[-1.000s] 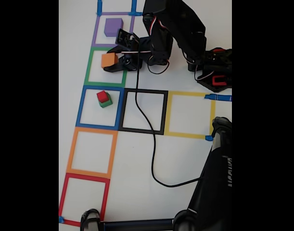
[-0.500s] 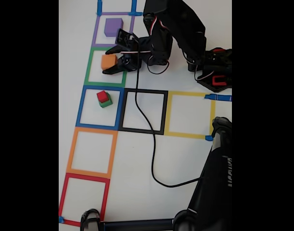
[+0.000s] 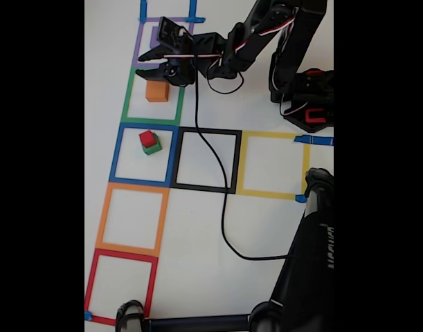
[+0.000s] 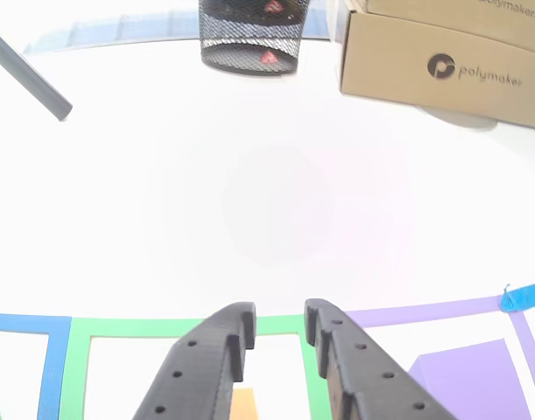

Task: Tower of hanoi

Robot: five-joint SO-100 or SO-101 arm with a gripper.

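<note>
White tabletop fills your fixed view, marked out with taped squares: purple at the far end, then green, blue, orange and red running toward the near edge on the left, with a black square and a yellow square branching right from the blue one. Your gripper hovers over the border between the purple square and the green square, its two fingers parted and holding nothing. The orange cube sits in the far part of the green square, just near of the fingertips and apart from them. In the blue square you have a small red cube stacked on a green cube. A black cable trails from the arm across the black square toward the near right.

In the other view the gripper shows a clear gap between its fingers, the orange cube peeking up below that gap, and the purple cube lies to the right inside purple tape. A cardboard box and a black mesh container stand at the far side.
</note>
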